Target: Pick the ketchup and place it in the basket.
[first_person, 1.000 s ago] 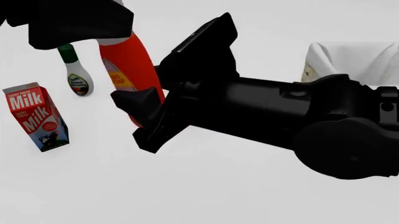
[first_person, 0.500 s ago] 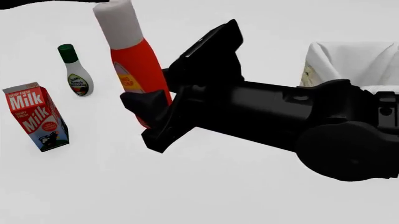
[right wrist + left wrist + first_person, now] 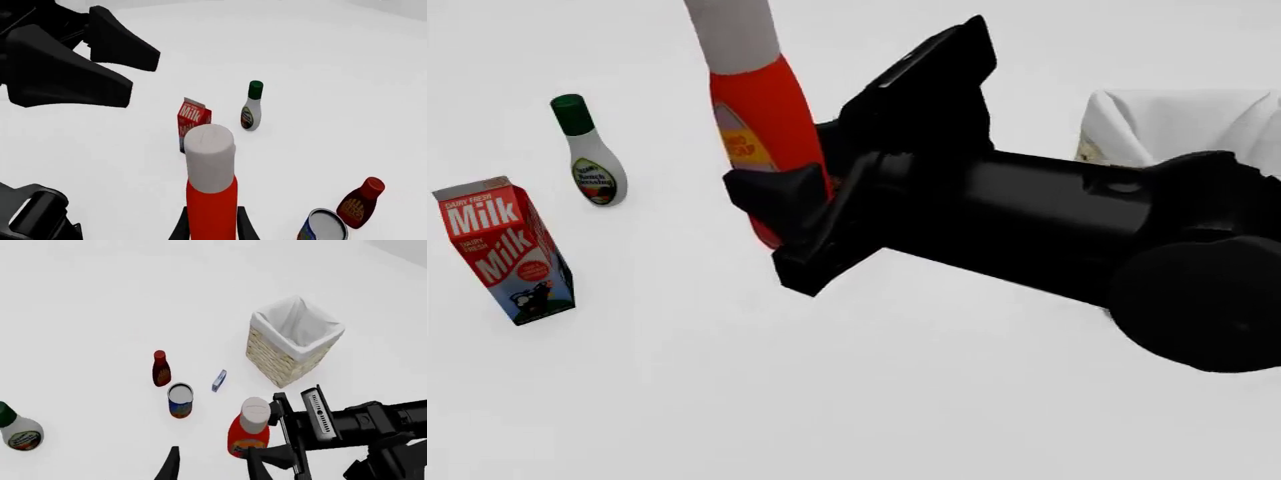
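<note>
The ketchup (image 3: 767, 130) stands near upright, cap up, clamped low on its body between the fingers of the right end effector (image 3: 785, 215) and apparently clear of the desk (image 3: 694, 400). The basket (image 3: 1174, 125) lies off to that end effector's right, behind its arm. The left end effector (image 3: 210, 467), fingers parted and empty, looks down from above.

The right arm (image 3: 1054, 240) hides most of the basket (image 3: 1174, 125) in the front view

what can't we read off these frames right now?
- Front view: basket mostly hidden behind the right arm; only its cloth top shows.
- Front view: ketchup cap cut off by the top edge.
- Right wrist view: lower part of the ketchup cut off by the bottom edge.
- Left wrist view: small blue box too small to identify.
</note>
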Motion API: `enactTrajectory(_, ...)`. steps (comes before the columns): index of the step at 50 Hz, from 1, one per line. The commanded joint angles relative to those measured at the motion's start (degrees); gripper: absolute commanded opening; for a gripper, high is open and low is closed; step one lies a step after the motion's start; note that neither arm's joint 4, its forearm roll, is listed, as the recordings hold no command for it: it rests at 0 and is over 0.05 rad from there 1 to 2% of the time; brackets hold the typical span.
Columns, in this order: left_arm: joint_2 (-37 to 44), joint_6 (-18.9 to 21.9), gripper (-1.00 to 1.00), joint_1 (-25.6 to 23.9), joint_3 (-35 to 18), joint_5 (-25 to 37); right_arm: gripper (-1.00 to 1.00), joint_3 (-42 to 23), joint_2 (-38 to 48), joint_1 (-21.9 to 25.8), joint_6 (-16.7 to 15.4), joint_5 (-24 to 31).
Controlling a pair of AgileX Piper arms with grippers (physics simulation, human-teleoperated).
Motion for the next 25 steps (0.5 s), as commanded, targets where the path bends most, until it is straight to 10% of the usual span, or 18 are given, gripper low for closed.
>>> enactTrajectory(1, -5.69, 1.52, 1.0, 6.61, 6.56, -4.87, -1.0, 0.02, -2.42, -1.89, 0.94, 1.0)
enactTrajectory(25, -18.83, 2.99, 1.0, 19.14, 25.74, -17.63, -1.0, 1.38, -8.16, -7.95, 1.65, 0.77)
